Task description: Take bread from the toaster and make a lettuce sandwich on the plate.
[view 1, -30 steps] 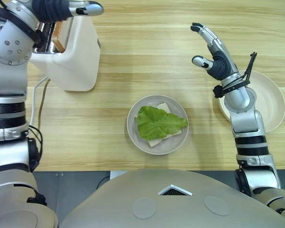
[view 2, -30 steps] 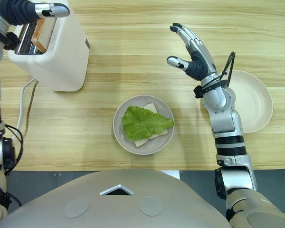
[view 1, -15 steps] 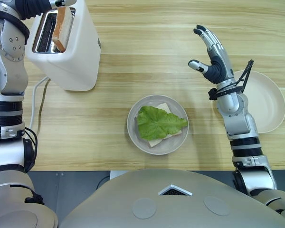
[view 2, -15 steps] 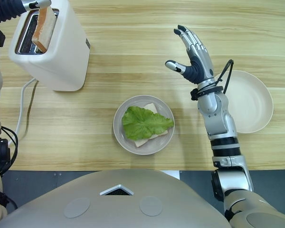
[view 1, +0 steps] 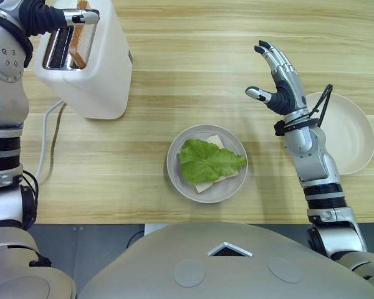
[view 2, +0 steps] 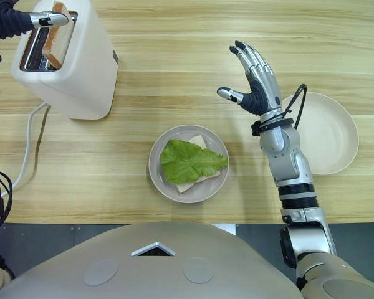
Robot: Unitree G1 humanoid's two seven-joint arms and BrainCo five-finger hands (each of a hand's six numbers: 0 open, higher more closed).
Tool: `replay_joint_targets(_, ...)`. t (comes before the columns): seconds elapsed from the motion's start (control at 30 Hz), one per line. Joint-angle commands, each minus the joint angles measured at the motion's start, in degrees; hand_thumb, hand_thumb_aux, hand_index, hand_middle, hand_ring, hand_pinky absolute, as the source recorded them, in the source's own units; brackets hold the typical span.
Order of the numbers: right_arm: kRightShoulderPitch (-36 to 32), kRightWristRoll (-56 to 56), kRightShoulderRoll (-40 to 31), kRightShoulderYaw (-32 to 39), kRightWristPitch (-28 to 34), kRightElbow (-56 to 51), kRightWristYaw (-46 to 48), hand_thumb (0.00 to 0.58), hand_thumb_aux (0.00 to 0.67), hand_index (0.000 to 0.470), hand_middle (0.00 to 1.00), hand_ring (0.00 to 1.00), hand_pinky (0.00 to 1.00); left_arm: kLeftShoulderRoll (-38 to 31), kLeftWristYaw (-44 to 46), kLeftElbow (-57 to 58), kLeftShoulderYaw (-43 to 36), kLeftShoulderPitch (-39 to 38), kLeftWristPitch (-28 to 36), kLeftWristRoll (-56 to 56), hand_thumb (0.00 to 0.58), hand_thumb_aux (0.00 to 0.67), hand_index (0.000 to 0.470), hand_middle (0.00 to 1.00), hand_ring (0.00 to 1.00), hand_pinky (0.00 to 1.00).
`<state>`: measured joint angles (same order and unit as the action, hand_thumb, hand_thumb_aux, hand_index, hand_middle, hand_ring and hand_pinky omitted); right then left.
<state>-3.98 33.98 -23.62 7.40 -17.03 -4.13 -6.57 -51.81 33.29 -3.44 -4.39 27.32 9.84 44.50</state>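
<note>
Two hands are up, but the next move belongs to one. My left hand (view 1: 56,15) sits right at the top edge of the browned slice of toast (view 1: 79,38) standing on edge in the boxy white toaster (view 1: 93,68). I cannot tell whether it has actually closed on the slice. The toast's long axis follows the slot, pointing away from me, so I judge a straight lift is what clears it. From there the round grey plate (view 1: 207,198) lies to the right and nearer to me, well apart from the toaster. It holds the first pale bread slice (view 1: 215,141) under a flat green lettuce leaf (view 1: 209,161). My right hand (view 1: 279,81) hangs spread and empty over the light wooden table (view 1: 193,62), just beside the shallow cream dish (view 1: 349,134) and far from the toast. The toaster's pale cable (view 1: 47,137) trails toward me along the left edge.
</note>
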Motion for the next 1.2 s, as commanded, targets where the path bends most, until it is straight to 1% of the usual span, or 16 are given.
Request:
replay_joint_targets(0.03,1.3,1.1,-0.7,-0.1,0.7,0.3,-0.6,0.0,0.0,0.0,0.0,0.0,0.0,-2.6,3.2,-0.7,-0.5,1.6,-0.4,0.1,0.0,0.0,0.0,0.0,0.0,0.0)
replay_joint_targets(0.47,2.6,3.3,-1.1,0.7,1.7,1.5,-0.8,0.0,0.0,0.0,0.0,0.0,0.0,-3.5,6.5,1.9,-2.2,-1.7,-1.1,-0.5,0.005,0.003,0.002,0.0,0.0,0.0)
replay_joint_targets(0.5,2.6,3.4,-1.1,0.8,1.7,1.4,-0.8,0.0,0.0,0.0,0.0,0.0,0.0,-3.5,6.7,1.8,-2.3,-1.9,-1.1,-0.5,0.108,0.066,0.046,0.0,0.0,0.0)
replay_joint_targets(0.53,2.8,3.5,-1.2,0.8,1.7,1.4,-0.9,0.0,0.0,0.0,0.0,0.0,0.0,-3.4,7.0,1.8,-2.5,-1.8,-1.1,-0.6,0.255,0.168,0.118,0.0,0.0,0.0)
replay_joint_targets(0.57,2.9,3.6,-1.2,0.7,1.8,1.4,-1.0,0.0,0.0,0.0,0.0,0.0,0.0,-3.3,7.1,2.0,-2.6,-1.6,-1.2,-0.5,0.36,0.257,0.181,0.0,0.0,0.0)
replay_joint_targets(0.6,3.1,3.7,-1.3,0.8,1.8,1.4,-1.1,0.0,0.0,0.0,0.0,0.0,0.0,-3.3,7.2,2.2,-2.9,-1.5,-1.3,-0.4,0.427,0.326,0.229,0.0,0.0,0.0)
replay_joint_targets(0.63,3.2,3.9,-1.3,0.8,1.8,1.4,-1.2,0.0,0.0,0.0,0.0,0.0,0.0,-3.2,7.4,2.5,-3.1,-1.4,-1.4,-0.4,0.454,0.357,0.251,0.0,0.0,0.0)
replay_joint_targets(0.7,3.5,4.1,-1.4,0.8,1.9,1.4,-1.3,0.0,0.0,0.0,0.0,0.0,0.0,-3.1,7.6,2.8,-3.5,-1.2,-1.5,-0.3,0.474,0.384,0.269,0.0,0.0,0.0)
replay_joint_targets(0.73,3.5,4.1,-1.5,0.8,2.0,1.4,-1.3,0.0,0.0,0.0,0.0,0.0,0.0,-2.9,7.7,2.8,-3.6,-1.2,-1.6,-0.3,0.476,0.386,0.271,0.0,0.0,0.0)
replay_joint_targets(0.97,3.9,4.5,-1.8,0.9,2.3,1.4,-1.7,0.0,0.0,0.0,0.0,0.0,0.0,-1.5,7.4,3.9,-5.2,0.0,-1.5,0.2,0.452,0.355,0.249,0.0,0.0,0.0)
replay_joint_targets(1.07,4.0,4.9,-1.8,1.1,2.4,1.3,-1.8,0.0,0.0,0.0,0.0,0.0,0.0,-0.6,6.9,5.2,-6.4,1.2,-1.6,0.5,0.454,0.357,0.251,0.0,0.0,0.0)
replay_joint_targets(1.17,4.2,5.2,-1.7,1.2,2.6,1.4,-2.0,0.0,0.0,0.0,0.0,0.0,0.0,0.8,6.1,7.0,-8.1,2.2,-2.0,1.0,0.472,0.381,0.267,0.0,0.0,0.0)
replay_joint_targets(1.2,4.3,5.4,-1.7,1.2,2.7,1.4,-2.1,0.0,0.0,0.0,0.0,0.0,0.0,1.2,5.9,7.5,-8.5,2.6,-2.1,1.2,0.491,0.407,0.286,0.0,0.0,0.0)
